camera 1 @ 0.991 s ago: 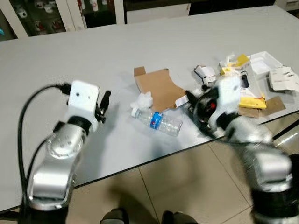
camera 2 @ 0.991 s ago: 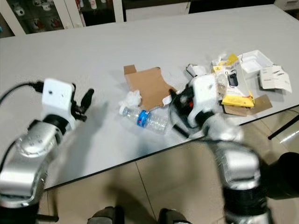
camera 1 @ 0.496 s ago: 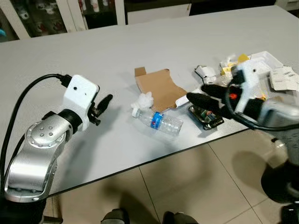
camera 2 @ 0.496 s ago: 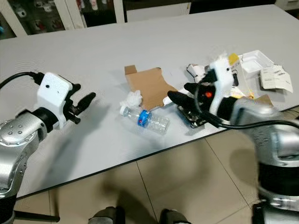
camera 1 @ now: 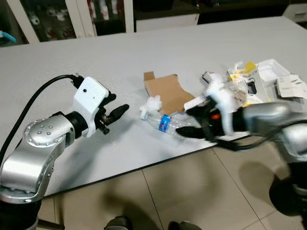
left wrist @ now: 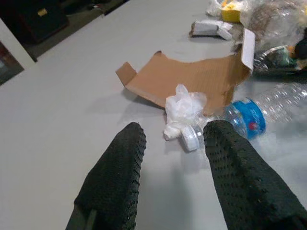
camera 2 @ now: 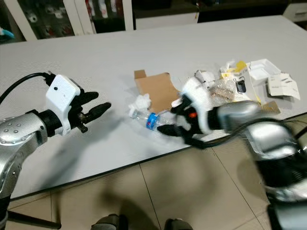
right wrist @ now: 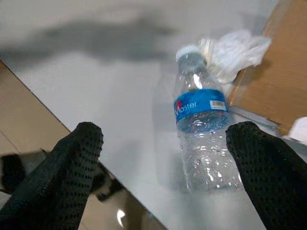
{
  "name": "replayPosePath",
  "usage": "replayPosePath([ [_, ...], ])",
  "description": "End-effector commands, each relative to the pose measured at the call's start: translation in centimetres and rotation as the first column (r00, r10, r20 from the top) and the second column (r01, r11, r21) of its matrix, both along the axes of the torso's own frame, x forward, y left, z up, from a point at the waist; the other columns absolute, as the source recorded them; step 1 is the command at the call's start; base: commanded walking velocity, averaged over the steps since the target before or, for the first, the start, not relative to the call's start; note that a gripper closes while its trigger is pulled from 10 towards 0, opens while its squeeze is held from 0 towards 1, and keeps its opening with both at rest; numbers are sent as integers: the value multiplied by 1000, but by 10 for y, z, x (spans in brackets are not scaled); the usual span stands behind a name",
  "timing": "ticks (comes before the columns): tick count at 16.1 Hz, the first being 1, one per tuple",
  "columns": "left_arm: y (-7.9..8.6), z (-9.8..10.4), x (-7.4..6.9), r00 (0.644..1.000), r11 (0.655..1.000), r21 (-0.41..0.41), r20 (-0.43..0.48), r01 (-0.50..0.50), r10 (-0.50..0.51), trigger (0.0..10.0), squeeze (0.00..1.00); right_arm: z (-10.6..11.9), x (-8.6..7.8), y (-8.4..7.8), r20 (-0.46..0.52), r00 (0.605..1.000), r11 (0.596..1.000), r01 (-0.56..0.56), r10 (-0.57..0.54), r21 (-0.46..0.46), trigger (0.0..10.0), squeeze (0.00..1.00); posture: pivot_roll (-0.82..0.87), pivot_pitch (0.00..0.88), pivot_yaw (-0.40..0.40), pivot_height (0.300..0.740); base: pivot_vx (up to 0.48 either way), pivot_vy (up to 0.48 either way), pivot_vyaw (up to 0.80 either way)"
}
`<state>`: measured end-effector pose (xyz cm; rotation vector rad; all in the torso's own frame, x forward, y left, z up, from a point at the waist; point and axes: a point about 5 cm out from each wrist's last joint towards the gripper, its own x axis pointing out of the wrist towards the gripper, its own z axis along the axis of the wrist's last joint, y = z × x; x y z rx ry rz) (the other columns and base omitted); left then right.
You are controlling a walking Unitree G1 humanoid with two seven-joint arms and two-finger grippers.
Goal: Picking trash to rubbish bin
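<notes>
Clear plastic bottle (right wrist: 201,129) lies on grey table (camera 1: 144,62); right gripper (right wrist: 168,163) spread wide astride it, not gripping. Left gripper (left wrist: 175,158) open, empty, near bottle's cap.

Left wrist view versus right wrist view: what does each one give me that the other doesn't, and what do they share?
The left wrist view alone takes in the whole brown cardboard sheet and the packaging litter beyond it, framed by the open left gripper. The right wrist view alone shows the table edge with tan floor below, and the open right gripper straddling the bottle's body. Both show the grey table, the clear plastic bottle lying on its side with its blue label, and the crumpled white tissue by its cap.
</notes>
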<state>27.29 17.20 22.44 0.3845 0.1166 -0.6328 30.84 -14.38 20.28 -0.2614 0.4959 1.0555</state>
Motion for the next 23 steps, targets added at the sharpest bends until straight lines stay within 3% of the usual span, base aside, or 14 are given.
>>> replayPosePath([
  [1,-1,-2,-3,999,999,10,-31,40,-40,10000,0,-2,5,1,29,1000,999,-9,11,-50,10000,1000,21,56,-18,740,0,0,0],
  [4,-6,0,-7,992,994,0,-65,112,-112,10000,0,4,26,5,141,990,990,23,-3,-137,10000,1000,17,56,-17,740,0,0,0],
  [5,-10,3,-8,985,988,-16,-75,156,-157,10000,0,6,33,5,163,987,987,32,-6,-160,10000,145,21,51,-19,740,0,0,0],
  [6,-12,5,-9,979,982,-20,-84,185,-186,10000,0,7,36,2,175,985,980,37,-2,-196,10000,0,23,50,-23,740,0,0,0],
  [10,-16,4,-8,979,982,-49,-79,183,-186,10000,0,5,34,-13,118,993,967,22,8,-252,10000,0,17,76,-24,740,0,0,0],
  [11,-16,0,-4,991,992,-46,-51,118,-120,10000,0,4,34,-20,136,991,966,56,-22,-251,10000,0,24,74,-23,740,0,0,0],
  [13,-17,-9,4,998,992,-125,-62,-29,21,10000,0,1,28,-28,139,987,976,106,-79,-193,10000,0,33,79,-20,740,0,0,0],
  [14,-22,-15,4,997,991,-126,-70,-40,31,10000,0,-5,20,-28,129,989,978,98,-75,-185,10000,0,25,82,-7,740,0,0,0],
  [15,-30,-19,2,996,992,-122,-84,-6,-4,10000,0,-12,12,-27,95,995,978,60,-42,-198,10000,0,14,87,7,740,0,0,0],
  [17,-39,-14,1,992,987,-136,-83,81,-93,10000,0,-12,11,-26,89,996,973,43,-24,-225,10000,0,-14,93,28,740,0,0,0],
  [19,-39,-9,-2,976,980,-75,-100,184,-191,10000,0,-8,18,-26,109,994,965,39,-10,-259,10000,0,-16,100,26,740,0,0,0],
  [23,-33,-8,-9,953,962,-34,-135,270,-272,10000,0,0,35,-21,135,991,953,35,6,-301,10000,0,-19,85,9,740,0,0,0],
])
